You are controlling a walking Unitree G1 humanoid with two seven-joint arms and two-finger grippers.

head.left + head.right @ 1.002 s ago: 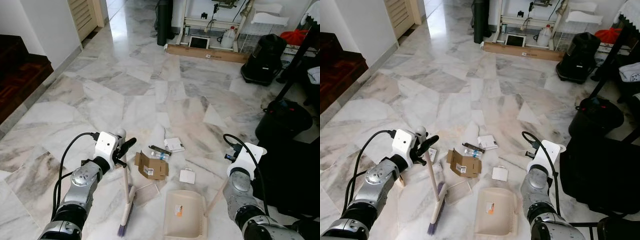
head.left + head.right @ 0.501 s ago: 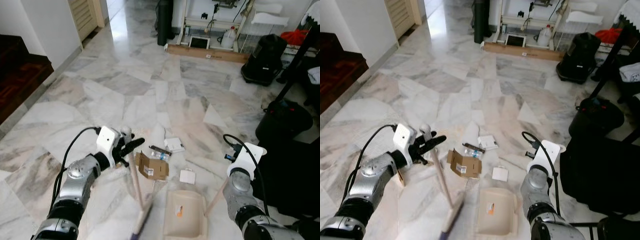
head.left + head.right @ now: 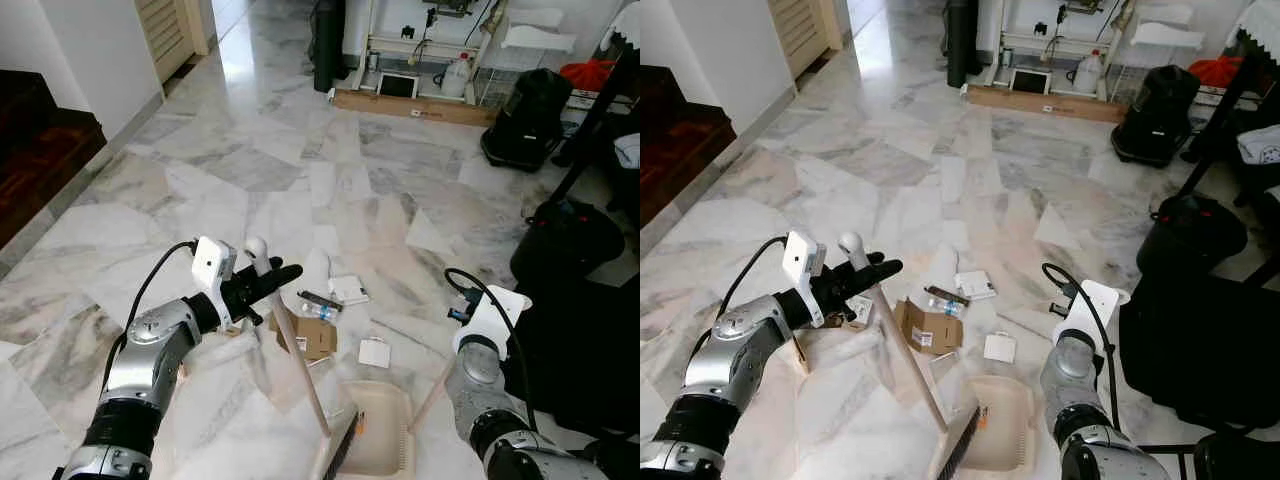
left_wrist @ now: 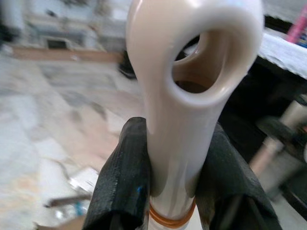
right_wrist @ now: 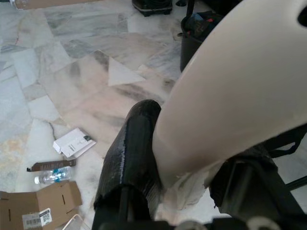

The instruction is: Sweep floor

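My left gripper (image 3: 266, 281) is shut on the cream broom handle (image 3: 296, 363) just below its looped top (image 4: 192, 62). The handle slants down to the right, and the dark broom head (image 3: 340, 456) rests at the mouth of the beige dustpan (image 3: 388, 440). My right gripper (image 5: 192, 167) is shut on the dustpan's cream handle (image 3: 431, 393), low on the right. Litter lies just beyond the pan: a flattened cardboard box (image 3: 306, 336), a small water bottle (image 3: 318, 311), a white booklet (image 3: 348, 289) and a white square of paper (image 3: 375, 352).
Marble floor stretches ahead. Black bags (image 3: 570, 240) and dark fabric (image 3: 580, 340) crowd the right side. A black vacuum cleaner and a long cardboard box (image 3: 415, 105) stand at the back. Dark wooden steps (image 3: 40, 130) rise on the left.
The broom head has swept across the floor from the left to the dustpan's mouth, and the handle now leans more. My left gripper shifted slightly forward. The dustpan stayed put.
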